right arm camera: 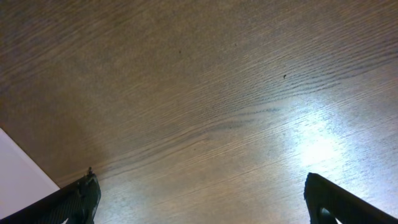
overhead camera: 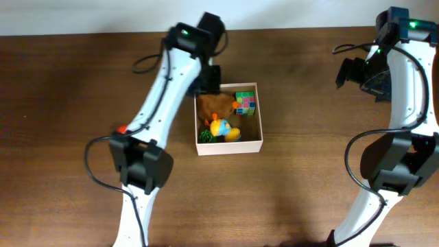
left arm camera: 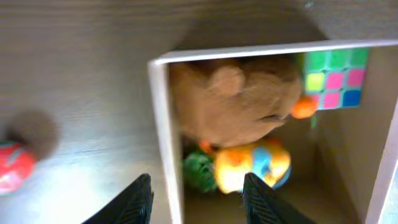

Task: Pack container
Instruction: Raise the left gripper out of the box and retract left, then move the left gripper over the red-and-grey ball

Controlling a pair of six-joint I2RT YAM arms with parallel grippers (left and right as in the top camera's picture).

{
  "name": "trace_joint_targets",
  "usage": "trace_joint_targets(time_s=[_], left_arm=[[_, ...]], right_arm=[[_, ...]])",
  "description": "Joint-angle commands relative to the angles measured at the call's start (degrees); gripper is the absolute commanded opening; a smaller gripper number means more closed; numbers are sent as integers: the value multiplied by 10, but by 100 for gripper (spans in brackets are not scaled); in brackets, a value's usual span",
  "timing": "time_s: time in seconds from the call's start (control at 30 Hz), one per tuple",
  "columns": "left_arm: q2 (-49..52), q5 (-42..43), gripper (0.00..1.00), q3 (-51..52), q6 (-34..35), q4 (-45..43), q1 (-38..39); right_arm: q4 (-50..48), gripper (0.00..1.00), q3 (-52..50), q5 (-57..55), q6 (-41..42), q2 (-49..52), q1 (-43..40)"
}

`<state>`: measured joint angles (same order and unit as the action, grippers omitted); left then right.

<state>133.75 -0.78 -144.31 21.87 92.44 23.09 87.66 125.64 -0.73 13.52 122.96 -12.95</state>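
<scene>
Overhead, square container (overhead camera: 229, 146), open face up

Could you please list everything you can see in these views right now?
table: one, dark brown wood, beneath everything
container: one, white walls, tan floor, table centre
plush toy: one, brown, container's far left
puzzle cube: one, multicoloured, container's far right corner
yellow toy: one, yellow with blue and orange, container's near side
green toy: one, green, beside the yellow toy
round toy: one, red-orange, on the table left of the container
left gripper: one, black, open, over the container's left wall
right gripper: one, black, open, above bare table
</scene>
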Motion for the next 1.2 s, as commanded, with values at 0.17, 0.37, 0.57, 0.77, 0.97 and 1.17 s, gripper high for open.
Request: trace_joint_targets(time_s=[0.17,0.37,0.57,0.77,0.97,1.17], left_arm=[[-53,-34,48,-74,-38,43,-64],[-145,-40,57,-65,-85,43,-70],[-272,-125,58,64,-62,43,-71],[-344,-179,59,226,1,42,-82],[-344,-195,59,373,24,-21,-112],[-344,-129,63,490,-31,-161,-160]], right_arm=[[0,99,8,1,1,-5,-2],[0,99,8,1,1,-5,-2],[0,99,8,1,1,-5,-2],[0,99,8,1,1,-5,-2],[0,99,8,1,1,-5,-2],[0,99,8,1,1,-5,-2]])
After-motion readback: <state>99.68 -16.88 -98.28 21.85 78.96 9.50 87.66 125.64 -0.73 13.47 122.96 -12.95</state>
